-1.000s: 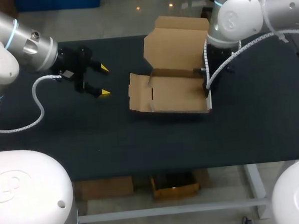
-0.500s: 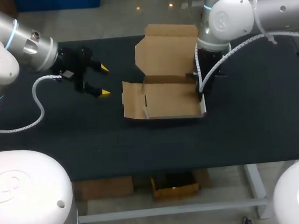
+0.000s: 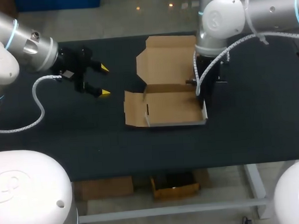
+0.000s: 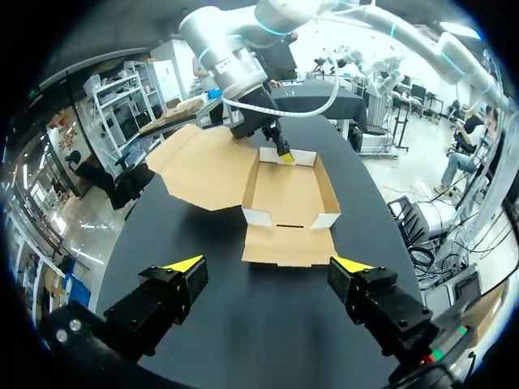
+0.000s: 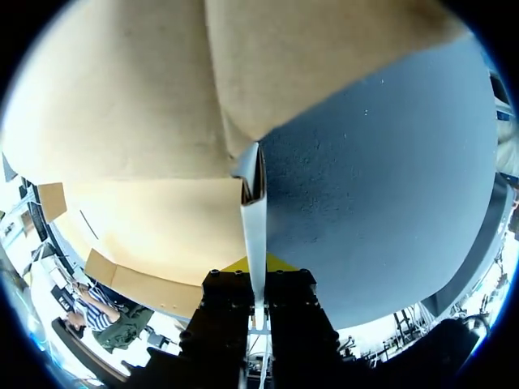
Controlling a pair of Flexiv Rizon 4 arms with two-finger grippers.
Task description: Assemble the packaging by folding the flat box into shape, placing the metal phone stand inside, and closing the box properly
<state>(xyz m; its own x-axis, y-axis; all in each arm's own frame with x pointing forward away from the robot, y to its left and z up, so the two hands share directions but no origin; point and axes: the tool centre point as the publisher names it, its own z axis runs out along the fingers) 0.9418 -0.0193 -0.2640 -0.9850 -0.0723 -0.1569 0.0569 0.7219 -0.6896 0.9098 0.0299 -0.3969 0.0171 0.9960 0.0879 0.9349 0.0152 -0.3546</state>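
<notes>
- The brown cardboard box [image 3: 172, 106] lies half-formed near the middle of the black table [image 3: 250, 122], its shallow tray open upward with the front and side walls standing.
- Its broad lid flap [image 3: 167, 58] is open and leans back from the tray's rear edge toward the far side of the table.
- One small side flap [image 3: 135, 108] is still unfolded, lying flat on the table at the tray's left end; in the left wrist view this flap [image 4: 288, 243] is the part of the box [image 4: 288, 190] nearest that camera.
- The right gripper [image 5: 256, 271] is clamped on the tray's right-hand wall [image 5: 255, 219]: the thin pale edge of the cardboard runs straight between the two dark fingers, which press it from both sides.
- In the head view the right gripper [image 3: 204, 91] is mostly hidden under its own wrist, at the tray's right end; from the left wrist view its yellow tip [image 4: 285, 156] shows at the far wall.
- The left gripper [image 3: 102, 80] hangs over bare table well to the left of the box, its fingers spread wide and holding nothing.
- In its own view the left gripper [image 4: 268, 264] points toward the box.
</notes>
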